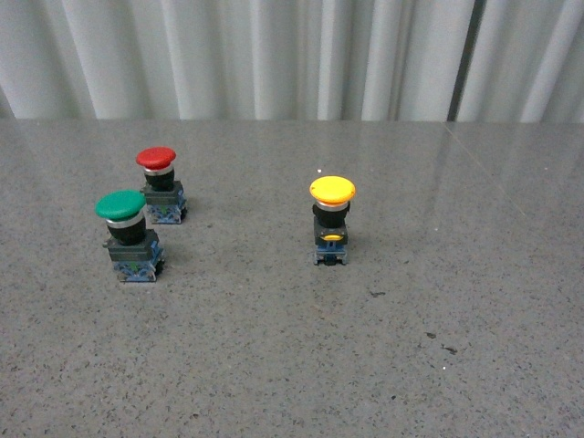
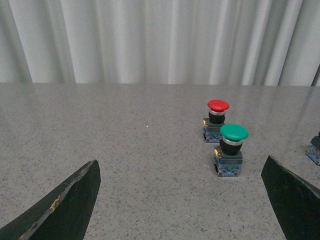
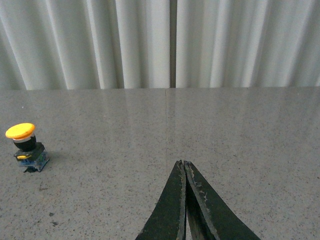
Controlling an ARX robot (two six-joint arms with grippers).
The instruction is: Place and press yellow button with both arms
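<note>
The yellow button point(image 1: 332, 219) stands upright on the grey table, right of centre in the front view, with its yellow cap up and blue base down. It also shows in the right wrist view point(image 3: 26, 147), and only its edge shows in the left wrist view point(image 2: 315, 149). Neither arm shows in the front view. My left gripper point(image 2: 181, 172) is open and empty, its fingers wide apart above the table, short of the green button. My right gripper point(image 3: 183, 165) is shut and empty, over bare table well away from the yellow button.
A green-capped button point(image 1: 130, 235) and a red-capped button point(image 1: 161, 184) stand close together at the left; both show in the left wrist view, green point(image 2: 231, 155) and red point(image 2: 216, 119). White pleated curtains point(image 1: 274, 55) hang behind the table's far edge.
</note>
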